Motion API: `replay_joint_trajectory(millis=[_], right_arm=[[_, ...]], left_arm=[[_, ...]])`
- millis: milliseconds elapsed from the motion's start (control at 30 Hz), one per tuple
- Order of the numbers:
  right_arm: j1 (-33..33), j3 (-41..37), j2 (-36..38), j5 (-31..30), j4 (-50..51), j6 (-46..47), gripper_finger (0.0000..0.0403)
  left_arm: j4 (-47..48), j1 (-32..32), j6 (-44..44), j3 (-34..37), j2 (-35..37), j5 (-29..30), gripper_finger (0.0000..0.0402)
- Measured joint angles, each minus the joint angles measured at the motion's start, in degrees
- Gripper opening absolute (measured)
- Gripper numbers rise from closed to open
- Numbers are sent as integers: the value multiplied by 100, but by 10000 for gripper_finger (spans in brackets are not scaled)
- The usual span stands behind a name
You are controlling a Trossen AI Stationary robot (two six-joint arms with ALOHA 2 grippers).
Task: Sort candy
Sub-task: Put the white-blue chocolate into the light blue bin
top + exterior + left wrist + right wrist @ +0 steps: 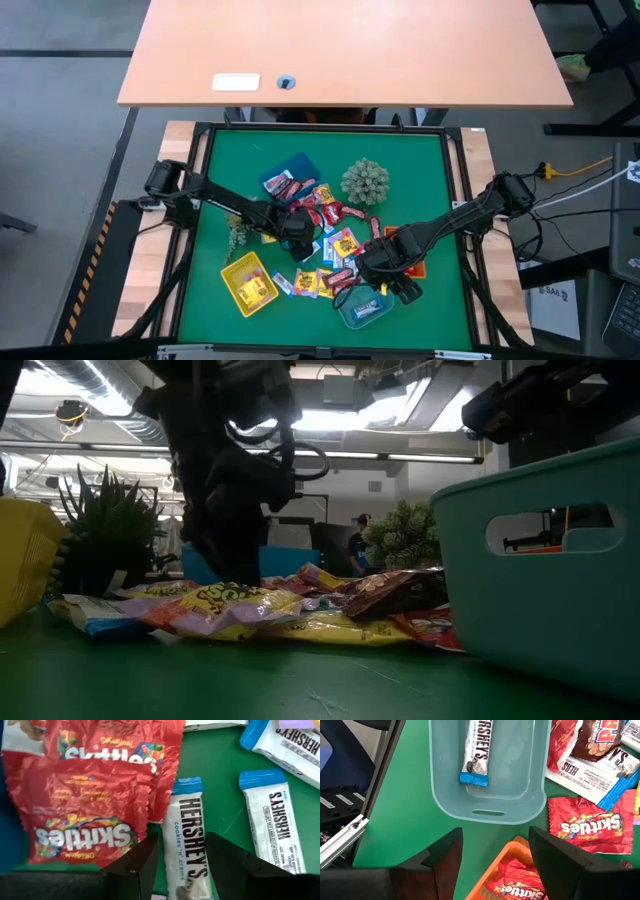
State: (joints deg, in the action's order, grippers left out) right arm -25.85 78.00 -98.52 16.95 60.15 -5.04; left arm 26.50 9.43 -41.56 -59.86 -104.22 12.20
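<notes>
Candy lies in a loose pile (325,235) in mid-table, also seen in the low view (300,605). My left gripper (298,240) is low over the pile's left side and open. In the left wrist view its fingers (145,862) stand on either side of a blue-and-white Hershey's bar (187,830) that lies flat on the mat beside red Skittles packs (85,800). My right gripper (385,280) hangs open and empty (495,837) between the teal tray (445,795), which holds one Hershey's bar (476,752), and the orange tray (505,862) with Skittles.
A yellow tray (250,283) sits near the table's near left and a blue tray (290,175) at the far side of the pile. Two spiky green plants (365,180) (237,232) stand on the mat. More Hershey's bars (272,825) lie beside the left gripper.
</notes>
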Motion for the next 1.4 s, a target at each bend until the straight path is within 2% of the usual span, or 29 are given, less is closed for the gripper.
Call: replay_joint_trajectory(millis=[500,833,1067,1400], right_arm=[[0,0,0,-4,73,2,227],[-2,0,0,-354,360,-23,227],[-2,0,0,-354,358,-125,227],[-2,0,0,-352,351,-127,227]], left_arm=[[-33,60,-33,-20,-190,68,145],[-61,173,-33,-15,-197,156,79],[-287,170,-32,5,-143,80,81],[-733,177,-33,11,52,-416,80]])
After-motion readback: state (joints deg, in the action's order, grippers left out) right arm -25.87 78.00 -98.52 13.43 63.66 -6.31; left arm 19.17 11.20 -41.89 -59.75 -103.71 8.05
